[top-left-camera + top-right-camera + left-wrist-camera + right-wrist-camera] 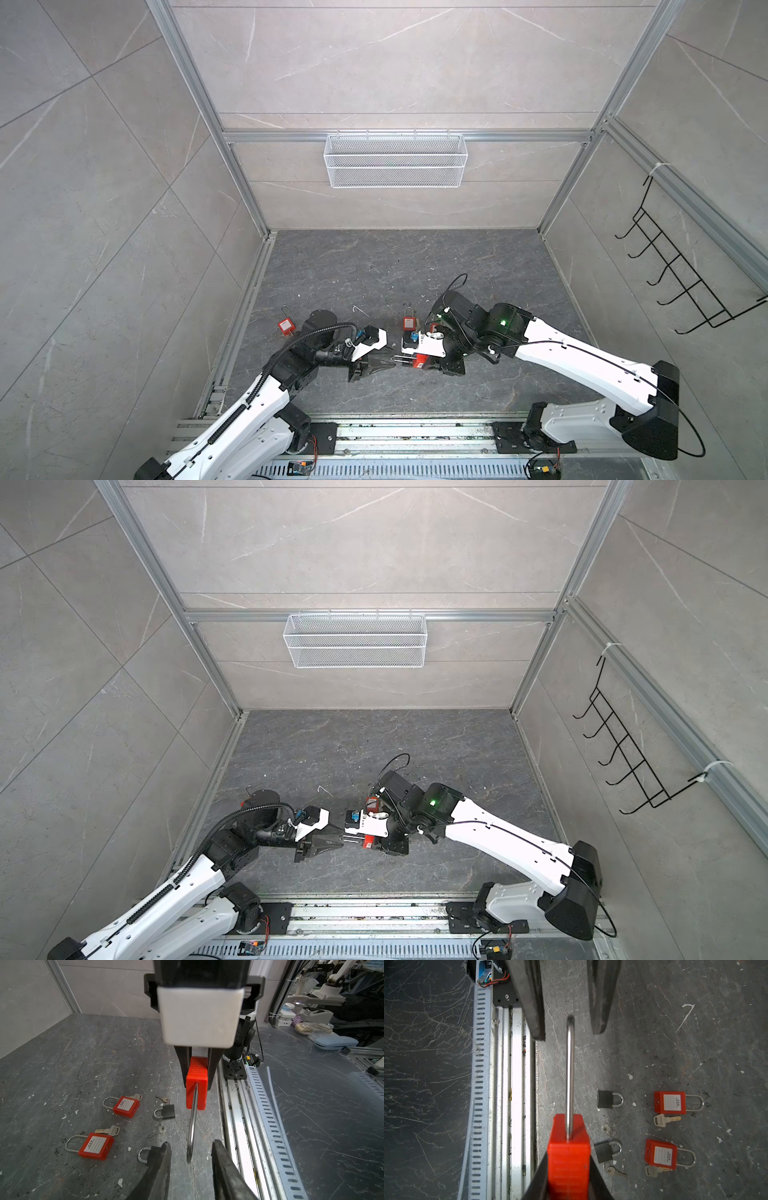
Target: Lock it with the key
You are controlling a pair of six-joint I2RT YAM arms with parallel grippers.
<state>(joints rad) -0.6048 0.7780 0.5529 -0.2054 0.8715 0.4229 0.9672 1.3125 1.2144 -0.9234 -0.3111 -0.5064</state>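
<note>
Above the front edge of the table (62, 1053), gripped a red padlock (197, 1082) by its body in the right gripper (569, 1161), jaws narrow. Straddled the shackle (193, 1122) tip with the left gripper (191, 1145), jaws parted, not touching. Saw keys (108, 1130) flat on the table beside other padlocks (96, 1146).

Open across the far half of the bench (395, 266). Crowded nearer the front: red padlocks (669, 1103), black padlocks (605, 1099), keys (662, 1120). Occupied inside the left end effector (191, 1146) by a shackle (192, 1122).

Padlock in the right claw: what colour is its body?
The padlock body is red; clearest in the right wrist view.
</note>
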